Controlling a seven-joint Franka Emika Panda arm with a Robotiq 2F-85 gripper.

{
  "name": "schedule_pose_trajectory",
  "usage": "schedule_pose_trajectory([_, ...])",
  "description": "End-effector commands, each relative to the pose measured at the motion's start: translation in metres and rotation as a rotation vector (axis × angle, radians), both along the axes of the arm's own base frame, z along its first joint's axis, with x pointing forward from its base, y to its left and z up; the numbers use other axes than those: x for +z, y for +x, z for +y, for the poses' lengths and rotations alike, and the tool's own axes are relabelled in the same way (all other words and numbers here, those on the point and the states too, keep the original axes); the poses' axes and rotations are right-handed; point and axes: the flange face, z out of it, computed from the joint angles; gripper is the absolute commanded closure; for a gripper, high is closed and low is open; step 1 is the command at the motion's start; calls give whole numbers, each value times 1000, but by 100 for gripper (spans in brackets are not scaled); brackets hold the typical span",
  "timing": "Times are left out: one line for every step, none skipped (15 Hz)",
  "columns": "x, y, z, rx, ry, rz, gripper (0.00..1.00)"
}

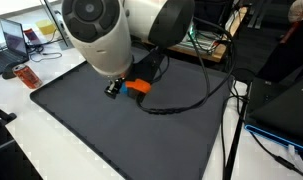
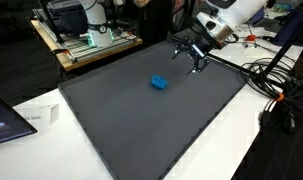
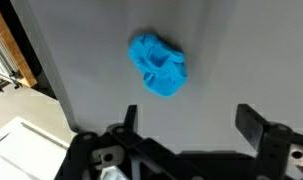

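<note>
Under the wrist camera, the blue crumpled lump (image 3: 158, 66) lies on the dark mat (image 3: 231, 50), ahead of the gripper (image 3: 191, 128) and off to one side of its middle line. The two fingers (image 3: 259, 128) stand spread wide with nothing between them. I judge the work here is lining up: I would slide sideways and forward until the lump sits midway between the fingers, then come straight down. I would close only once the tips straddle it low, since a soft lump like that will likely squash or slip out of a high pinch. The wrist view tells me the sideways offset but not the height. In an exterior view the gripper (image 2: 189, 58) hangs above the mat near its far edge, apart from the lump (image 2: 159, 82), which rests alone toward the mat's middle; only here can I see the gap down to the surface. In an exterior view the big white arm (image 1: 101, 35) fills the upper middle of the frame and hides most of the lump. What it adds is the black cable (image 1: 186, 103) looping over the mat beside the arm, which I would watch for snagging.
</note>
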Motion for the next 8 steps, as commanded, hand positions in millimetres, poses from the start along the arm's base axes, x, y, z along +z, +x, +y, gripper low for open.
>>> schedule_pose_trajectory([17, 10, -24, 81, 83, 60, 0])
schedule_pose_trajectory([20, 12, -32, 110, 107, 74, 0])
schedule_pose_trajectory([24, 16, -39, 149, 145, 85, 0])
schedule_pose_trajectory([26, 18, -46, 178, 169, 97, 0])
schedule_pose_trajectory([29, 20, -53, 210, 198, 111, 0])
schedule_pose_trajectory([31, 22, -61, 243, 233, 126, 0])
schedule_pose_trajectory([33, 24, -68, 272, 264, 141, 0])
schedule_pose_trajectory([34, 25, -75, 296, 299, 158, 0])
